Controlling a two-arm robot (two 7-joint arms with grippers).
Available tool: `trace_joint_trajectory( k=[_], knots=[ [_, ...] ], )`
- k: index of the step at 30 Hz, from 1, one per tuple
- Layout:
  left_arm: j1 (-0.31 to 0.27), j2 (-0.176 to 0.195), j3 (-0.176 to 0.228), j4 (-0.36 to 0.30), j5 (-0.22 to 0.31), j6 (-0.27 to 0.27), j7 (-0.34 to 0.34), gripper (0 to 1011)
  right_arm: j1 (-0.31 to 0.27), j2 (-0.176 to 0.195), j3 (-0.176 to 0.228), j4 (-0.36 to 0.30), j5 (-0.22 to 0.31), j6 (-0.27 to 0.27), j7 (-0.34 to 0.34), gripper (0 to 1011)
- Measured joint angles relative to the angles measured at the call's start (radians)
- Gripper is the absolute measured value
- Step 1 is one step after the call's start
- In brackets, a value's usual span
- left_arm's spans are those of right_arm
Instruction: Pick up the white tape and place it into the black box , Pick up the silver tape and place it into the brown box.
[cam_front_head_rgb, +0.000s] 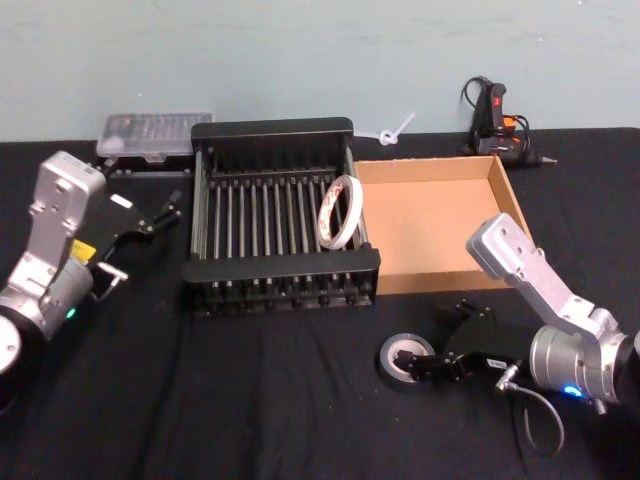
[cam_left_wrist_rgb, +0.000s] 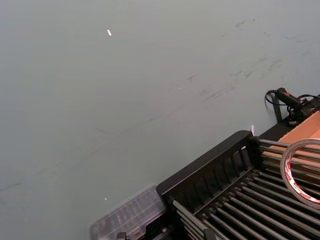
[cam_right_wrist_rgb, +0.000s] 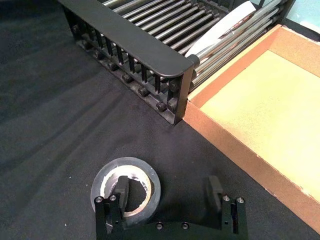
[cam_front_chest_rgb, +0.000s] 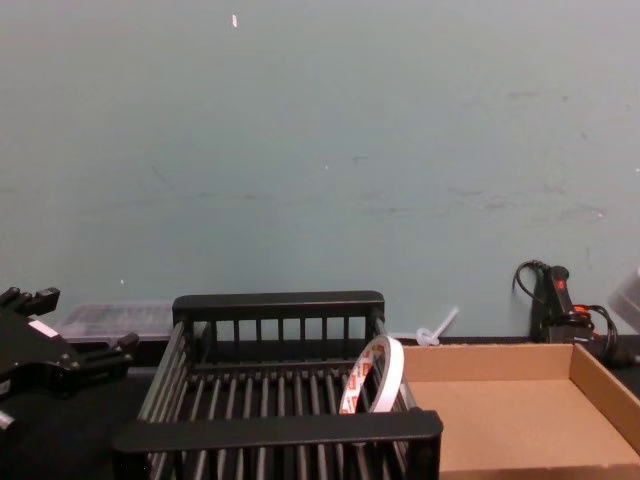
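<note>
Black-clothed tabletop (cam_front_head_rgb: 250, 400) before a pale teal wall; landmark: the black box (cam_front_head_rgb: 280, 222), a slatted crate at centre. White tape (cam_front_head_rgb: 339, 212): inside the black box, standing on edge and leaning against its wall on the brown-box side; that half of the task looks done. Brown box (cam_front_head_rgb: 440, 225): touching the black box on the robot's right, holding nothing. Silver tape (cam_front_head_rgb: 404, 358): flat on the tabletop, nearer the robot than the black box's front right corner. Right gripper (cam_right_wrist_rgb: 170, 192): low over the silver tape, fingers apart, one finger (cam_right_wrist_rgb: 121, 188) inside the core, the other outside the roll on the brown-box side. Left gripper (cam_front_head_rgb: 140, 222): idle left of the black box, fingers apart. Step in hand, judged: closing on the silver tape; pinch the roll's wall squarely, lift clear of the low cardboard wall, release over the brown box.
</note>
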Motion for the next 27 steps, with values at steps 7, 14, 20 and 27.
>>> trace_joint_trajectory(
  k=[7, 14, 20, 27],
  knots=[
    [0.0, 0.0, 0.0, 0.0, 0.0, 0.0, 0.0, 1001, 0.0, 0.001, 0.0, 0.0, 0.0, 0.0, 0.0, 924],
    [0.0, 0.0, 0.0, 0.0, 0.0, 0.0, 0.0, 1001, 0.0, 0.001, 0.001, -0.001, 0.0, 0.0, 0.0, 735],
    [0.0, 0.0, 0.0, 0.0, 0.0, 0.0, 0.0, 1001, 0.0, 0.001, 0.001, -0.001, 0.0, -0.001, 0.0, 534],
    [0.0, 0.0, 0.0, 0.0, 0.0, 0.0, 0.0, 1001, 0.0, 0.001, 0.001, -0.001, 0.0, -0.001, 0.0, 300]
  ],
)
